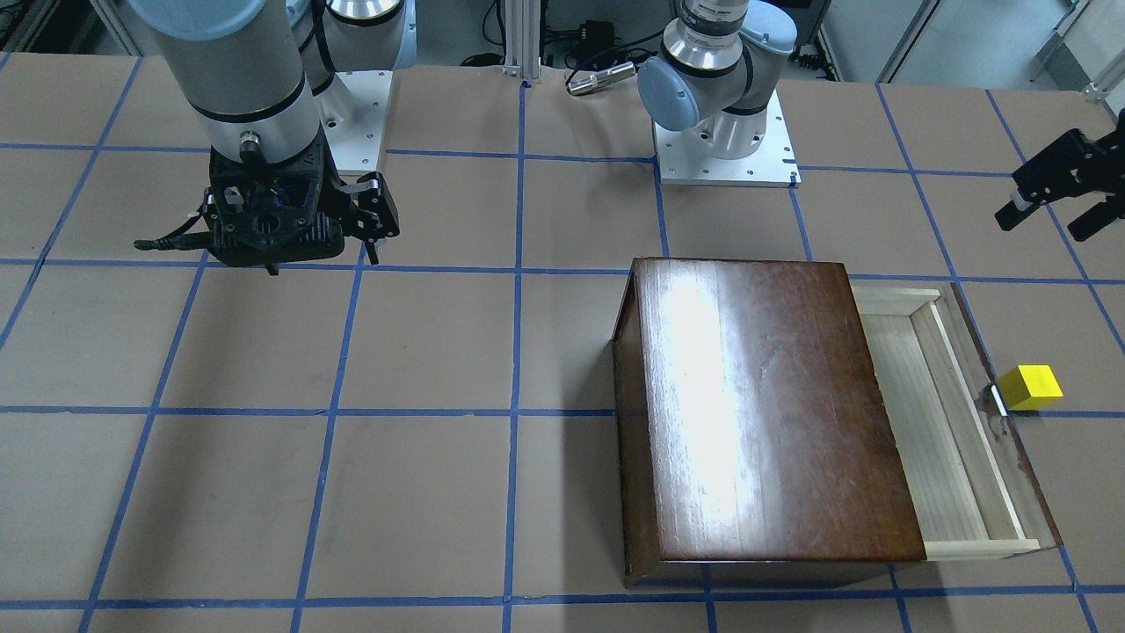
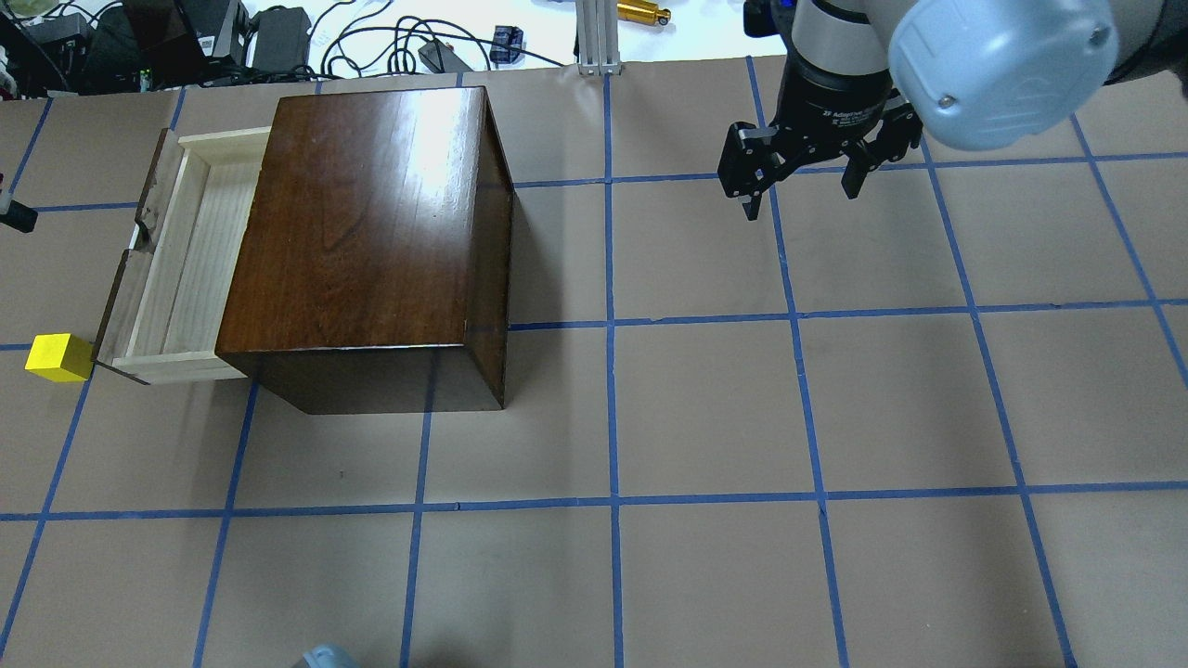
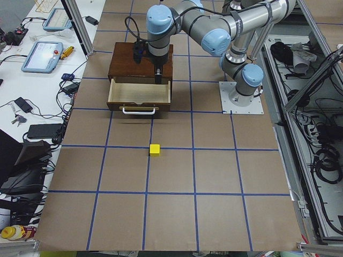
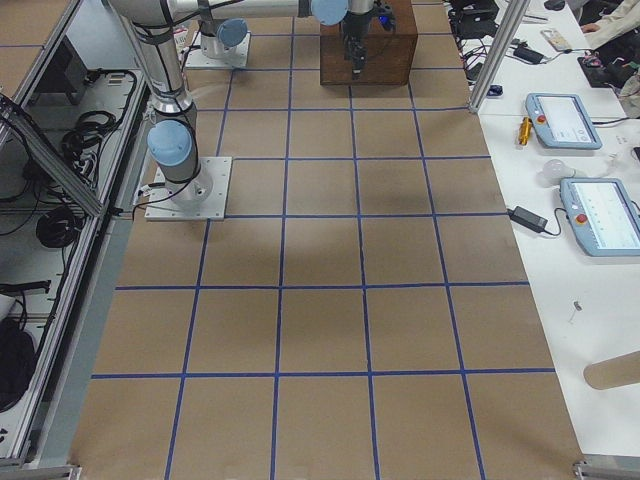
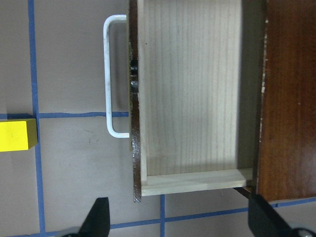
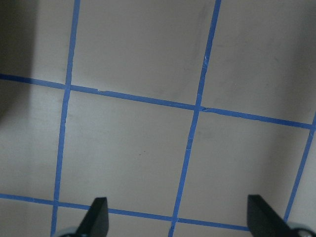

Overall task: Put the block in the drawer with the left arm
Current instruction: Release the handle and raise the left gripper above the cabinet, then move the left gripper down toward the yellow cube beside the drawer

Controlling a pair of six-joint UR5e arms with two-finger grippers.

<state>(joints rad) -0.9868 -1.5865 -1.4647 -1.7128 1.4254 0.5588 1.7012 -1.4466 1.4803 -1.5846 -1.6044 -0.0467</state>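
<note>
Bright even light, glare on box (image 1: pixel 694 378)

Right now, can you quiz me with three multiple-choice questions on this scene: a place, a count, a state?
1. Where is the yellow block? A in the drawer; B on the table, outside the drawer's front; C lifted off the table.
2. How many yellow blocks show? A one; B two; C three.
3. The drawer is: A shut; B open, empty; C open, full.
Answers: B, it rests on the table in front of the handle; A, only one shows; B, its bare wooden floor is visible.
</note>
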